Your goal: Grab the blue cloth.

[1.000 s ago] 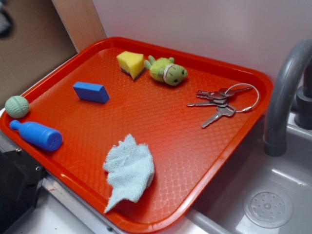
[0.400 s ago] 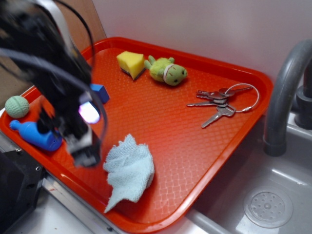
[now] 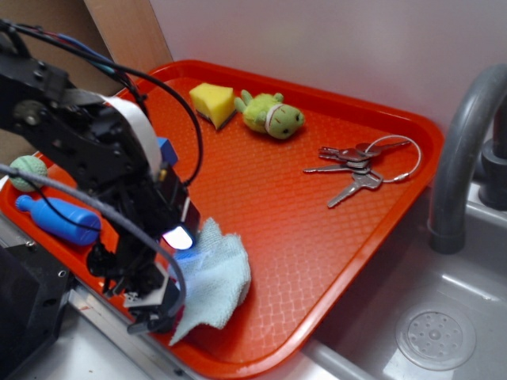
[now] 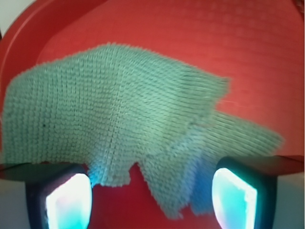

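Observation:
The blue cloth (image 3: 215, 275) is a pale light-blue fuzzy rag lying near the front edge of the red tray (image 3: 348, 229). My gripper (image 3: 154, 305) hangs low over the cloth's left side, and the arm hides that part of it. In the wrist view the cloth (image 4: 119, 107) fills the middle. Its ragged near edge lies between my two lit fingers (image 4: 66, 200). The gripper (image 4: 151, 202) is open, with the jaws wide apart and bare tray showing between them.
On the tray are a yellow sponge (image 3: 212, 101), a green plush toy (image 3: 273, 116), keys on a ring (image 3: 360, 166), a blue bottle-shaped toy (image 3: 63, 220), a dark blue block (image 3: 165, 150) half hidden by the arm, and a green ball (image 3: 22, 170). A grey faucet (image 3: 463, 158) and a sink drain (image 3: 436, 339) are at the right.
The arm came into view from the upper left, then moved right and down to the cloth's left edge. The cloth and the other things have not moved.

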Controlling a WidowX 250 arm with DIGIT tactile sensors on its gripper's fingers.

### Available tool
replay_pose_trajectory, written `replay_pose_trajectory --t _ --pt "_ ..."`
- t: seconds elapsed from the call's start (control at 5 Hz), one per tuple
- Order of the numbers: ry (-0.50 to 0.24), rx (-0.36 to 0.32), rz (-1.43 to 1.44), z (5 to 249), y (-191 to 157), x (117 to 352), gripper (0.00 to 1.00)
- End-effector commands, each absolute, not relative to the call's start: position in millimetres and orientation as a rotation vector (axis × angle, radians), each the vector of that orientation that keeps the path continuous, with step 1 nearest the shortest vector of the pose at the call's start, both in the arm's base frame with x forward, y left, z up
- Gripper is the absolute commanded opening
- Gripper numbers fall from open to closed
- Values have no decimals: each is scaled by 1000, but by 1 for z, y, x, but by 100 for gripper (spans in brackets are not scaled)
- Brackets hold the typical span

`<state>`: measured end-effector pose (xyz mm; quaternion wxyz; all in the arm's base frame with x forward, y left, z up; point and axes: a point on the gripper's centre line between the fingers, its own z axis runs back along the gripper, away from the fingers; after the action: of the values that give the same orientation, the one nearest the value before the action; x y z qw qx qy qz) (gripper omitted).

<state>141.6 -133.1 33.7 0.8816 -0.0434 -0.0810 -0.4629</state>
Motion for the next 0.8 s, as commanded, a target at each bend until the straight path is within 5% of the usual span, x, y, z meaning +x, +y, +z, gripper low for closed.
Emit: replay_pose_trajectory --t 0.0,0.2,0.4,0.6 --pt "-185 -53 -1152 18 -157 150 100" --pt "-177 -20 -1103 8 -168 162 100" --pt "-209 52 -937 7 -160 174 0" --pt "-217 72 -786 12 -149 181 0"
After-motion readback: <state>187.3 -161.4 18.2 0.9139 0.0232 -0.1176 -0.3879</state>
